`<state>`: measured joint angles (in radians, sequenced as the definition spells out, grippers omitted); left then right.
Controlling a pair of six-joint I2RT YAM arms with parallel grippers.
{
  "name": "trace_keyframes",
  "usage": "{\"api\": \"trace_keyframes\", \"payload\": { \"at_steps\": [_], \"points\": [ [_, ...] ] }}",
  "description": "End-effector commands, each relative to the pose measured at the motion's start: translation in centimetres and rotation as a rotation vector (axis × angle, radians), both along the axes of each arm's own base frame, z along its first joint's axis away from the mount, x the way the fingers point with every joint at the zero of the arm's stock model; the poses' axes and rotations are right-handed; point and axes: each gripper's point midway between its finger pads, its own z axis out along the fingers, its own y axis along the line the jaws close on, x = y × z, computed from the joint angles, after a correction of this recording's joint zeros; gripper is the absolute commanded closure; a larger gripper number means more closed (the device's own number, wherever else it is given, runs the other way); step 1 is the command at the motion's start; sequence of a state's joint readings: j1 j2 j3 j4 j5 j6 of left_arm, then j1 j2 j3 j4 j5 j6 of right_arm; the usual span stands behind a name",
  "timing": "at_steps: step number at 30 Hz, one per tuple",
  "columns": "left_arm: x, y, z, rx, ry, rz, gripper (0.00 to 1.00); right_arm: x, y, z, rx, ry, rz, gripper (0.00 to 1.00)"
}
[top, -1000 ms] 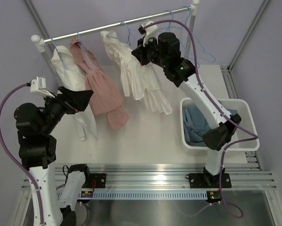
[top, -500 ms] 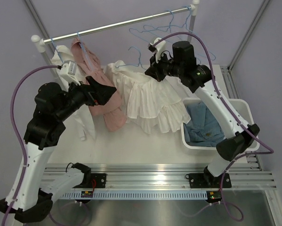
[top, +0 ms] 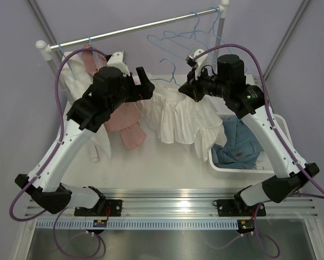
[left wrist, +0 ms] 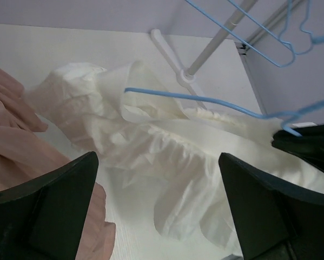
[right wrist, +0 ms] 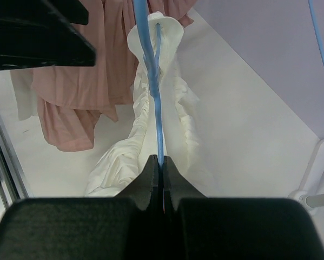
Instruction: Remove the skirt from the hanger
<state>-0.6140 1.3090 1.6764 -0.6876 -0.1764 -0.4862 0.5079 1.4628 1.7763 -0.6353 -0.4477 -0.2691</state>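
Observation:
A white ruffled skirt [top: 179, 118] hangs on a blue wire hanger [top: 167, 81] held off the rail, its hem draping toward the table. My right gripper [top: 187, 90] is shut on the blue hanger [right wrist: 156, 97], with the skirt [right wrist: 143, 124] below the wire. My left gripper [top: 146, 86] is open, just left of the skirt's waistband. In the left wrist view its open fingers [left wrist: 43, 211] frame the skirt [left wrist: 172, 157] and the hanger wire [left wrist: 205, 102] beyond them, touching neither.
A pink dress [top: 124, 116] and a white garment [top: 72, 81] hang from the metal rail [top: 134, 28] at the left. Empty blue hangers [top: 197, 30] hang at the rail's right end. A white bin [top: 283, 130] with blue cloth [top: 237, 143] stands at the right.
My right gripper has carried the hanger with the skirt off the rail, down and to the right. My left arm has swung up and right, ending beside the skirt's waistband.

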Motion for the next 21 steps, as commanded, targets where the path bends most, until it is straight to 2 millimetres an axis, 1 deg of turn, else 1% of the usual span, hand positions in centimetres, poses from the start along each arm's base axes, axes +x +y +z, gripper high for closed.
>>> {"api": "trace_keyframes", "payload": {
  "at_steps": [1,3,4,6,7,8,10,11,13,14,19,20,21],
  "points": [
    [2.1,1.5,1.6,0.039,-0.056,0.128,0.05,-1.3,-0.8,3.0,0.061,-0.067,0.009,1.00],
    [2.7,1.6,1.9,0.052,-0.073,0.140,0.07,-1.7,-1.0,3.2,0.066,-0.069,0.011,1.00],
    [3.4,1.7,1.4,0.072,-0.071,0.158,0.10,-1.8,-1.0,2.9,0.065,-0.064,0.011,1.00],
    [4.1,1.8,1.2,0.092,-0.071,0.167,0.12,-2.2,-1.1,3.0,0.072,-0.061,0.020,1.00],
    [4.4,1.7,0.9,0.095,-0.062,0.164,0.16,-2.2,-1.1,2.8,0.071,-0.056,0.020,1.00],
    [4.9,1.4,0.2,0.106,-0.042,0.161,0.18,-2.4,-1.1,2.9,0.073,-0.055,0.024,1.00],
    [5.4,1.6,0.1,0.107,-0.037,0.159,0.22,-2.6,-1.2,3.0,0.074,-0.058,0.024,1.00],
    [5.8,1.4,-0.2,0.109,-0.033,0.156,0.28,-2.5,-1.2,2.9,0.073,-0.057,0.021,1.00],
    [6.2,1.3,-0.4,0.114,-0.026,0.140,0.38,-2.8,-1.3,2.9,0.073,-0.057,0.021,1.00],
    [6.4,1.2,-0.6,0.117,-0.019,0.135,0.50,-2.8,-1.3,3.0,0.075,-0.057,0.022,1.00],
    [6.7,0.8,-1.6,0.131,0.009,0.093,0.59,-2.9,-1.6,3.2,0.082,-0.058,0.016,1.00],
    [6.8,0.9,-1.7,0.137,0.010,0.091,0.63,-2.8,-1.7,3.2,0.082,-0.057,0.013,1.00],
    [7.0,1.1,-1.9,0.147,0.010,0.092,0.70,-2.8,-1.8,3.2,0.081,-0.060,0.012,1.00]
  ]
}}
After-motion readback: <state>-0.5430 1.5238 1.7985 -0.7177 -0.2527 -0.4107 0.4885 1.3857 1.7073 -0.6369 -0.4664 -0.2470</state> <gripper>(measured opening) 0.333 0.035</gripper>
